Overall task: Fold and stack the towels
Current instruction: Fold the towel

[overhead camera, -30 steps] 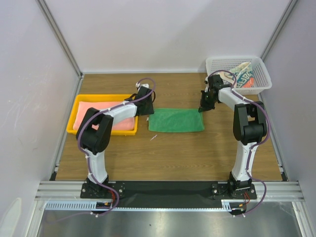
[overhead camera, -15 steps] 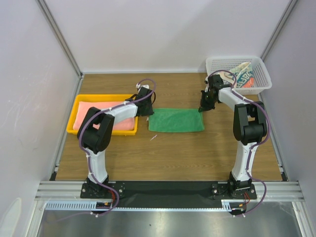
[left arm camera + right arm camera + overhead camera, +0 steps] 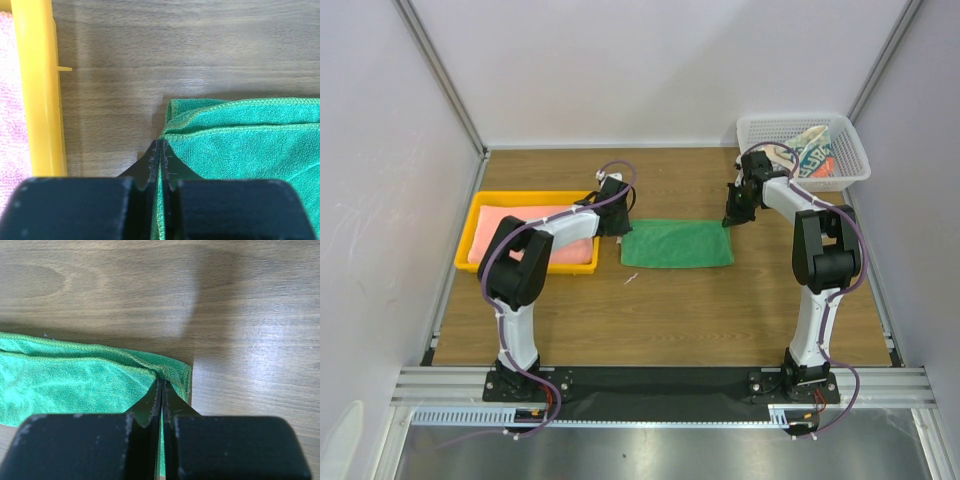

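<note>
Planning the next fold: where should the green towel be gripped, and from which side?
Pinch the green towel at its two far corners, coming from above: it lies flat, with layered hems exposed there. The left pincer and right pincer are shut on those corners.

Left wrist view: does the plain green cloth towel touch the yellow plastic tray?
No, a strip of bare wooden table lies between the plain green cloth towel and the yellow plastic tray.

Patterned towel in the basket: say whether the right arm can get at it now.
Probably not yet: the right gripper is shut on the green towel. Otherwise the basket sits close, open-topped, with the patterned towel uncovered.
</note>
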Robot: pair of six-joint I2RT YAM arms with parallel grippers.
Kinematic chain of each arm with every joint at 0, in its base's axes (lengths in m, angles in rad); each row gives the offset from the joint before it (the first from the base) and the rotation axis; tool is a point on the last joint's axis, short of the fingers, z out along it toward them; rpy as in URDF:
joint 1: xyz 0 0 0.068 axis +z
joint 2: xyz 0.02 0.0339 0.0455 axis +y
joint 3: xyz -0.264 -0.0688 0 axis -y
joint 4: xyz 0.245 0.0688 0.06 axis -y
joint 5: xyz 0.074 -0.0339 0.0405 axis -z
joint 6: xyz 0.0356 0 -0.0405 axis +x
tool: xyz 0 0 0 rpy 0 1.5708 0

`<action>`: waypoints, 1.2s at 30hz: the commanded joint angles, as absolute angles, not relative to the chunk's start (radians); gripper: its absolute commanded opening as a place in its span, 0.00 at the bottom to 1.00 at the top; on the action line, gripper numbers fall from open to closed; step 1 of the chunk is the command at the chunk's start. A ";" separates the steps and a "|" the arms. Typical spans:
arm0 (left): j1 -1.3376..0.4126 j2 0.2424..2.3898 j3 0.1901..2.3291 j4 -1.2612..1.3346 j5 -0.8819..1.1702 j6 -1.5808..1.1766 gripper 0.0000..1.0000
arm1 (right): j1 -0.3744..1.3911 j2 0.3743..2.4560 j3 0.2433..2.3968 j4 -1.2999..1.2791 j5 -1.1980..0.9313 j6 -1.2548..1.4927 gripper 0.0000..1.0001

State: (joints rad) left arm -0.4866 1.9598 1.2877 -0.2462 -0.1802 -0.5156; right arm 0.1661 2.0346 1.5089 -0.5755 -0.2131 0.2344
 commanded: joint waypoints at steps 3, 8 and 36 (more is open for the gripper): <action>-0.488 1.947 1.281 -0.201 -0.190 -0.515 0.00 | 0.160 1.980 1.532 -0.580 -0.184 0.233 0.00; -0.489 1.896 1.278 -0.190 -0.207 -0.505 0.00 | 0.158 1.970 1.531 -0.581 -0.183 0.236 0.00; -0.494 1.867 1.269 -0.176 -0.170 -0.486 0.21 | 0.155 1.968 1.465 -0.502 -0.293 0.183 0.31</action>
State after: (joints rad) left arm -0.4904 1.8725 1.2659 -0.1810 -0.1864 -0.4938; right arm 0.1532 1.9881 1.4620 -0.5381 -0.3012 0.2077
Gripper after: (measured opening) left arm 0.180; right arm 0.302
